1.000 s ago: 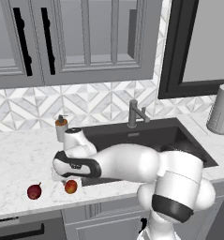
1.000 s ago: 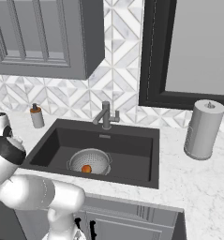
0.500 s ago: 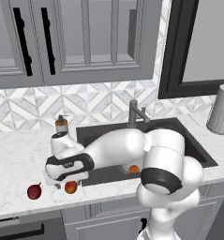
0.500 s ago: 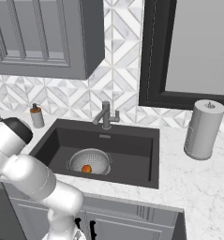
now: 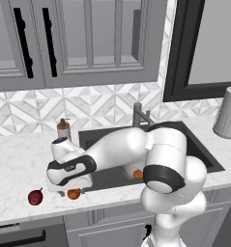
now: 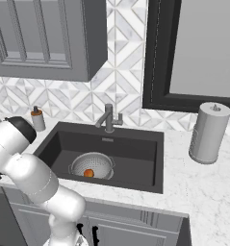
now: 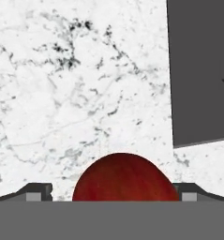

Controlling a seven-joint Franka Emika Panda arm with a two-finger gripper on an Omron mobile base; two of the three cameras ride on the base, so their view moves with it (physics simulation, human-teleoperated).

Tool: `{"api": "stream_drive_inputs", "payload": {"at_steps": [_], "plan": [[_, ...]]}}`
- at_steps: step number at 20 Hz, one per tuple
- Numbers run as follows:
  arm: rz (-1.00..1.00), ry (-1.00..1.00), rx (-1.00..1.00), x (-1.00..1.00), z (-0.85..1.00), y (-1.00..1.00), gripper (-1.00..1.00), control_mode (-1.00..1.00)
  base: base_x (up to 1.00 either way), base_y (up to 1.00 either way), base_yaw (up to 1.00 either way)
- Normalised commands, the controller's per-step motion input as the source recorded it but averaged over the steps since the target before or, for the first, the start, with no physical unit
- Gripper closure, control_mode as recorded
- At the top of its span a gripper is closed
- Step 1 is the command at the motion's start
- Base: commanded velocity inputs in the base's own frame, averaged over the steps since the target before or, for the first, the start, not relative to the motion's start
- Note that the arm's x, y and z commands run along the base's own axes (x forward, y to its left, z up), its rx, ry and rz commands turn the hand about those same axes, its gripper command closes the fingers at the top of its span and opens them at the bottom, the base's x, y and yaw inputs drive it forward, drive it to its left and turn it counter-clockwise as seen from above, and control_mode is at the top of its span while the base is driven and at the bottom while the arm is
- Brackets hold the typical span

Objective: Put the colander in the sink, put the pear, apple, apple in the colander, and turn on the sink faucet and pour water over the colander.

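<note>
My gripper (image 5: 72,189) is down on the counter left of the sink (image 6: 135,154), open, its jaws straddling an orange-red apple (image 5: 74,194). In the hand view that apple (image 7: 125,178) sits between the two fingertips (image 7: 38,191), with a small gap on the left side only. The dark maroon pear (image 5: 35,197) lies on the counter a little to the left. The silver colander (image 6: 91,165) stands in the sink with the other apple (image 6: 88,173) inside it. The faucet (image 6: 108,118) rises behind the basin, and I see no water stream.
A soap dispenser (image 5: 63,129) stands at the sink's back left corner. A paper towel roll (image 6: 209,133) is on the counter to the right. The counter's front edge runs just below the apple and pear. Wall cabinets hang above.
The hand has lowered a little onto the counter over the apple beside the pear. The fruits have not moved.
</note>
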Motion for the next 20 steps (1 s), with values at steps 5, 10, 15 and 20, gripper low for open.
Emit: {"api": "stream_drive_inputs", "payload": {"at_steps": [5,10,15,20], "plan": [[-0.12,0.00,0.00,-0.19,-0.31,-0.11,-1.00,-1.00,0.00,0.00,0.00],[-0.09,0.00,-0.02,-0.02,-0.26,-0.21,1.00,-1.00,0.00,0.00,0.00],[-0.07,-0.04,-0.03,0.01,0.04,-0.53,1.00,-1.00,0.00,0.00,0.00],[-0.19,-0.01,0.00,0.31,0.28,-0.61,1.00,-1.00,0.00,0.00,0.00]]}}
